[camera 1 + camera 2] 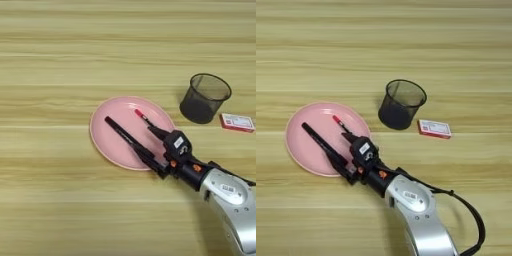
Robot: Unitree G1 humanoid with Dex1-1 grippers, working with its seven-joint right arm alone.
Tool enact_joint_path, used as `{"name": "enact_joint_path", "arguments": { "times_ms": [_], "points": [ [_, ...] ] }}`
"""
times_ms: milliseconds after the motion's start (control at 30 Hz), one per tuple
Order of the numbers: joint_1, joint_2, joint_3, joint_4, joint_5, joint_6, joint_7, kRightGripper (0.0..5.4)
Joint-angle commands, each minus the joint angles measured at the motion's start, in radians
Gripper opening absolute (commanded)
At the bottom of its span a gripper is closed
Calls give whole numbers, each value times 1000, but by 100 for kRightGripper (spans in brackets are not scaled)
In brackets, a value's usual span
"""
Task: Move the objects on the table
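The pink plate [112, 142] holds two markers. An all-black marker [122, 134] lies diagonally across it, and a black marker with a red cap [141, 115] lies near the plate's far right rim. My right gripper [149, 143] rests low over the plate's right side, open. One finger [159, 133] lies by the red-capped marker's lower end, the other runs along the all-black marker's lower end. Whether either finger touches a marker I cannot tell. A small red-and-white box [434, 128] lies flat on the table, right of the cup.
A black mesh cup [401, 103] stands upright just right of the plate, between it and the box. My silver forearm [413, 200] comes in from the bottom right. Bare wooden table [60, 60] stretches to the left and far side.
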Motion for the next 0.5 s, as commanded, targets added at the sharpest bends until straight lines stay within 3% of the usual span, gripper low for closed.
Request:
{"name": "enact_joint_path", "arguments": {
  "times_ms": [33, 500],
  "points": [
    [-43, -10, -28, -34, 12, -17, -26, 378],
    [-53, -6, -55, -31, 24, -22, -40, 525]
  ]
}}
